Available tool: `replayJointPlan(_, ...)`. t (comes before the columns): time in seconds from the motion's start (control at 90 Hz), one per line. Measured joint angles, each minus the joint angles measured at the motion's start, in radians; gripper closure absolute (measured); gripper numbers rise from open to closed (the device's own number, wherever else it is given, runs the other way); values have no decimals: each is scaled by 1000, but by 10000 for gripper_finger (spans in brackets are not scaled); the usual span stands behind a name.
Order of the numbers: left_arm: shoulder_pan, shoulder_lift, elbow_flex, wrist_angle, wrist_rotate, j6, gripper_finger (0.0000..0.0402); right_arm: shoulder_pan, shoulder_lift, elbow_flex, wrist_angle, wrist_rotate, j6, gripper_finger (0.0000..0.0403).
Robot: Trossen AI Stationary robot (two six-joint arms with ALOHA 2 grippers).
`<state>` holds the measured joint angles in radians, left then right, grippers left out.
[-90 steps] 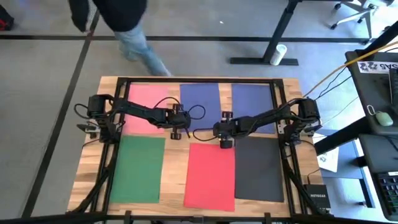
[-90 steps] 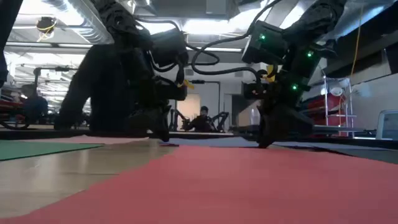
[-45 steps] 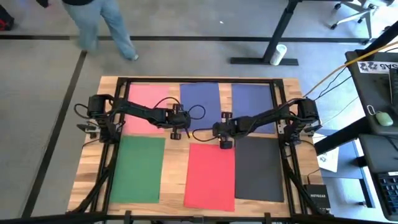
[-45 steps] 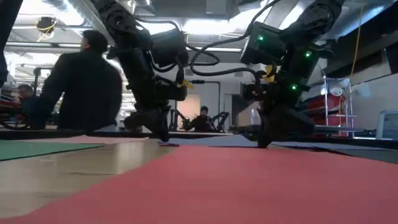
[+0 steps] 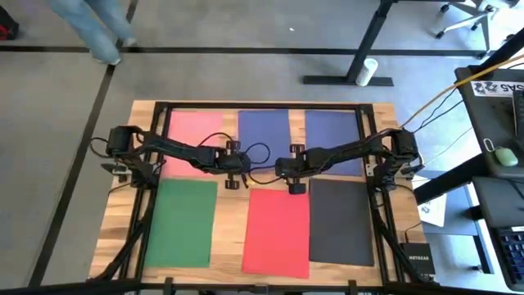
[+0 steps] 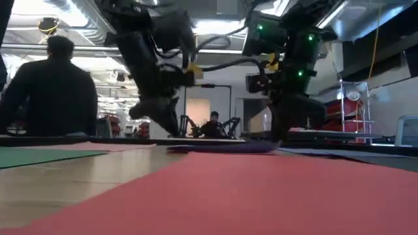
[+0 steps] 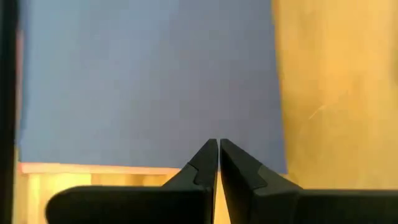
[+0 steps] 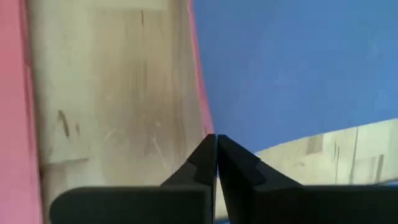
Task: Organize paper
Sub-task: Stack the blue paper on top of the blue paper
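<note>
Both clenched — left hand [image 5: 236,169] and right hand [image 5: 291,172] gripping near corners of middle thin matte navy-blue paper sheet [image 5: 264,131]. Lifted slightly off wooden tabletop [image 5: 232,213] — between pink sheet [image 5: 192,131] and another navy sheet [image 5: 332,131].

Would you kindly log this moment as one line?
left gripper: shut on blue sheet corner | right gripper: shut, same sheet | edge lifted

The right claw [image 8: 216,142], fingers pressed together, pinches a blue sheet's [image 8: 298,68] edge above the wooden worktop [image 8: 112,93].
</note>
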<state>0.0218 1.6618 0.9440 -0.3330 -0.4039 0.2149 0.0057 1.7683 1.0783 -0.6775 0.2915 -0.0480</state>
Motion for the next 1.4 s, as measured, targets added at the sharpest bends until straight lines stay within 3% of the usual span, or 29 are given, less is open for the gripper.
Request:
replayJointPlan(0.189, -67, -116, 0, -58, -4, -86, 401, 30, -1, 95, -145, -86, 44, 403)
replayJointPlan(0.5, -192, -268, -2, -121, -38, -235, 401, 90, -12, 227, -481, -115, 128, 403)
replayJointPlan(1.011, -317, -268, -4, -224, -124, -392, 401, 114, -196, 236, -811, -105, 487, 403)
replayJointPlan(1.4, -351, -268, -4, -236, -149, -439, 401, 114, -232, 185, -894, -112, 557, 403)
